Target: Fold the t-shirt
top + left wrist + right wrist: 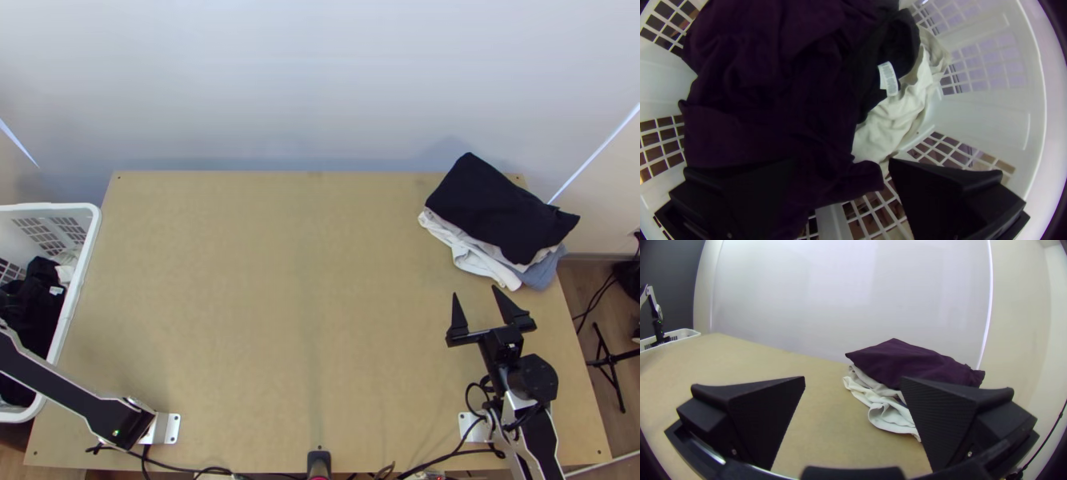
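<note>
T-shirt (773, 102) (a dark one) lies bunched in the white basket (991, 113).

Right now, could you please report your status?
Left tool open over bunched clothes in laundry basket. Right tool open, folded clothes stack just ahead. T-shirt not identifiable.

On the desk (831, 422), beyond the spread fingers of the right pincer (475, 291), a dark purple cloth (915, 362) is stacked on rumpled pale cloths (889, 415), both partly hidden by one finger. Farther off, a white basket (688, 333) is overhung by the left arm (655, 307).
</note>
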